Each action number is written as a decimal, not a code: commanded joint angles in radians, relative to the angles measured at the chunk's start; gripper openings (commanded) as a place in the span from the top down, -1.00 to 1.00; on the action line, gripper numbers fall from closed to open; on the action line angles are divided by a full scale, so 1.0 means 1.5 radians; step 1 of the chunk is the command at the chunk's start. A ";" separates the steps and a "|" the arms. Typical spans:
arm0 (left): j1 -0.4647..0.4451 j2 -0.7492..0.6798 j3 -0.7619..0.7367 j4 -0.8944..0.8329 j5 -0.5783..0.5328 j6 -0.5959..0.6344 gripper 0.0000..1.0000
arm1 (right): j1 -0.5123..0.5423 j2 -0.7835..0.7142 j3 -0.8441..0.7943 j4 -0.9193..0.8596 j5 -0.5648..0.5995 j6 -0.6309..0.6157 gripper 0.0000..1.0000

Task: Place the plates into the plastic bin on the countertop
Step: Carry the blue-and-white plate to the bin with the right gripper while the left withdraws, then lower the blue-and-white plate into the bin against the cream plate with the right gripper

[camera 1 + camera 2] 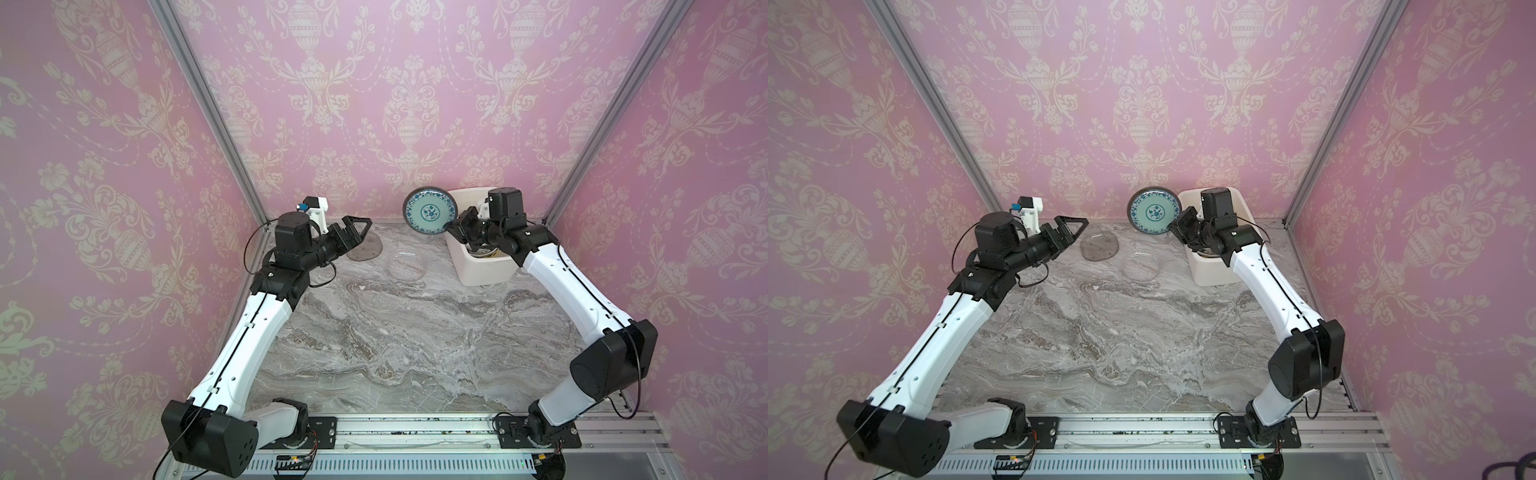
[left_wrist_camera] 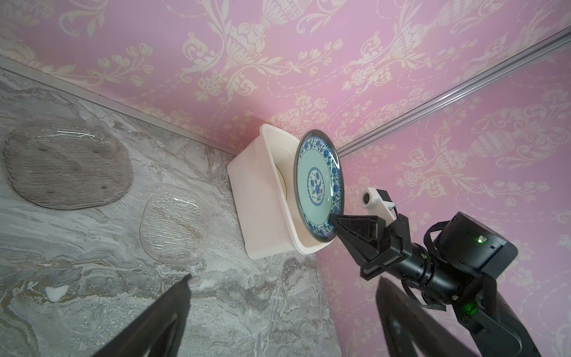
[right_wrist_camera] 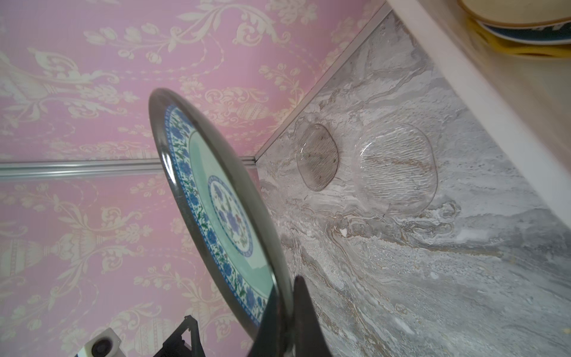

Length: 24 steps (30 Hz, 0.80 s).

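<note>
The right gripper [image 1: 451,226] pinches the teal plate [image 1: 430,211] by its rim. The plate stands on edge beyond its tips, and the bin [image 1: 478,272] lies under its wrist. The left gripper [image 1: 358,226] gapes empty near the smoky plate [image 1: 368,250].

Glossy plate [image 1: 428,212], marble-look countertop [image 1: 395,332]

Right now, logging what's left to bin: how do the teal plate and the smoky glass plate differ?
The teal plate stands on edge in the air, pinched by the right gripper; the smoky glass plate lies flat on the countertop. The teal plate is opaque with blue florals; the smoky glass plate is see-through grey. Neither lies in the plastic bin.
</note>
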State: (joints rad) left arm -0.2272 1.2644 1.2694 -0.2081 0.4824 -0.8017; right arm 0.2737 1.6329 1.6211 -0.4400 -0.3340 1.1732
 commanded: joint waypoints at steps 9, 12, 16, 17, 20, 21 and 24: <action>-0.106 0.095 0.128 -0.056 -0.049 0.158 -0.94 | -0.144 0.038 -0.041 0.124 -0.027 0.104 1.00; -0.140 0.122 0.151 -0.073 -0.079 0.190 -0.94 | -0.169 0.058 -0.035 0.129 -0.019 0.116 1.00; -0.179 0.173 0.187 -0.089 -0.097 0.216 -0.99 | -0.185 0.087 -0.029 0.133 0.006 0.147 1.00; -0.185 0.184 0.197 -0.090 -0.100 0.221 -0.99 | -0.186 0.091 -0.032 0.137 0.017 0.157 1.00; -0.211 0.224 0.236 -0.099 -0.108 0.240 -0.99 | -0.192 0.109 -0.037 0.148 0.047 0.187 1.00; -0.220 0.236 0.250 -0.103 -0.110 0.248 -0.99 | -0.193 0.116 -0.036 0.147 0.056 0.192 1.00; -0.243 0.272 0.295 -0.121 -0.108 0.274 -0.99 | -0.192 0.128 -0.038 0.135 0.090 0.214 1.00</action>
State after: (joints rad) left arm -0.5632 1.6485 1.6417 -0.3477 0.3473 -0.4686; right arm -0.0109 1.8122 1.5665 -0.2668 -0.2668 1.4395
